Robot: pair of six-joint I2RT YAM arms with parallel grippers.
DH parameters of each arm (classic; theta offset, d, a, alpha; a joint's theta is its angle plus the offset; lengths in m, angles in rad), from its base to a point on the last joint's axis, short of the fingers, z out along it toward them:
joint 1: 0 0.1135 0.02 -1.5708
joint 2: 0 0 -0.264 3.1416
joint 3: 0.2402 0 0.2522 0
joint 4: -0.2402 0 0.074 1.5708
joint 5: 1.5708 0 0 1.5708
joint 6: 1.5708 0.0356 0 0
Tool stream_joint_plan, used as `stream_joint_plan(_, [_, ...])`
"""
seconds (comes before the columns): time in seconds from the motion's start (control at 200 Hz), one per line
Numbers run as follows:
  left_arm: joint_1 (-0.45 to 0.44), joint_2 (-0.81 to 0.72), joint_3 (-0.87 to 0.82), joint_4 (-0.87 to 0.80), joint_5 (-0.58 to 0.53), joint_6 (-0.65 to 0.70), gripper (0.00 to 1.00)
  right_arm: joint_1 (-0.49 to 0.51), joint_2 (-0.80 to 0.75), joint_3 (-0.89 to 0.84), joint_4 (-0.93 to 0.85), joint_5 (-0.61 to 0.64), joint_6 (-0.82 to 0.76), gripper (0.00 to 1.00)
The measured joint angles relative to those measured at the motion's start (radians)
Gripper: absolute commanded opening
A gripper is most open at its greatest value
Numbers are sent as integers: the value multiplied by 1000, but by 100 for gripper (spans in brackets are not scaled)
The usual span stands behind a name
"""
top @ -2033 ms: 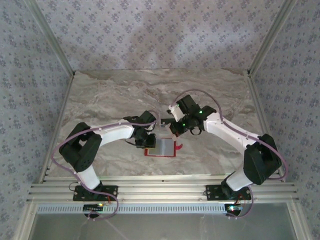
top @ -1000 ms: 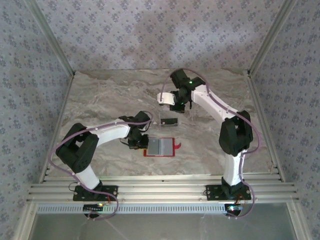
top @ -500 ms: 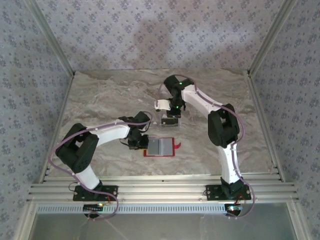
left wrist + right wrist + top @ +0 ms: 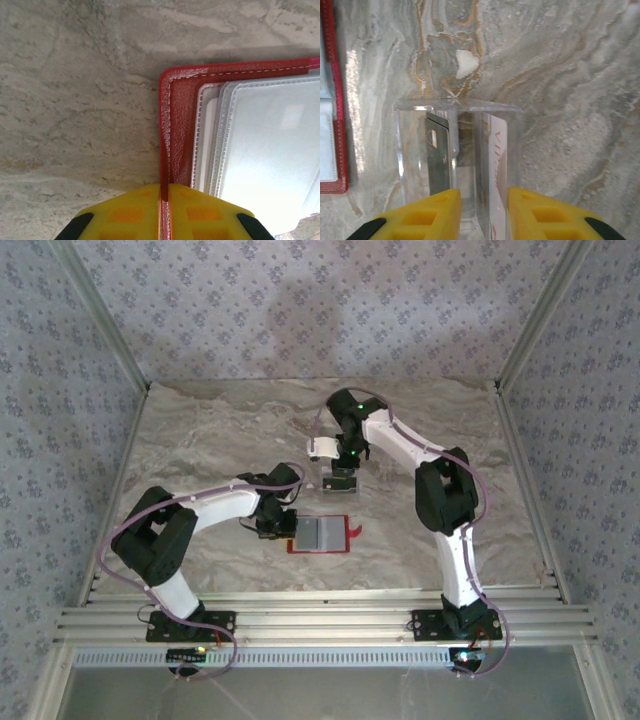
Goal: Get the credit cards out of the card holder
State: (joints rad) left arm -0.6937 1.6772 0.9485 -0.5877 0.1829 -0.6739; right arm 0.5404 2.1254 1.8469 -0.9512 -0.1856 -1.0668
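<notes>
Left gripper point(image 4: 164, 192) is clenched on the edge of the red card holder point(image 4: 178, 115), which lies open on the table point(image 4: 75, 100). Right gripper point(image 4: 484, 202) has its jaws parted over the clear tray point(image 4: 457, 106). Two credit cards stand in the tray: grey card point(image 4: 438, 160) in the left compartment, white card point(image 4: 498, 165) in the right.

Clear tray point(image 4: 457, 106) at the right end effector's point(image 4: 483, 202) tips, card holder point(image 4: 339, 125) off one side, bare table point(image 4: 570, 100) free on the other.
</notes>
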Motion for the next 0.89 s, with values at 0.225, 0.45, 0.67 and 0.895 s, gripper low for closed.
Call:
stream_joint_plan(0.225, [0, -2, 0, 0, 0, 0, 14, 8, -114, -96, 132, 83, -13, 32])
stream_joint_plan(0.45, [3, -5, 0, 0, 0, 0, 13, 26, -234, -186, 248, 142, 58, 29])
stream_joint_plan(0.67, [39, -60, -27, 42, 29, -8, 13, 76, -374, -333, 351, 146, 310, 28])
stream_joint_plan(0.895, [76, -76, -46, 97, 61, -8, 13, 177, -491, -485, 420, 146, 583, 30])
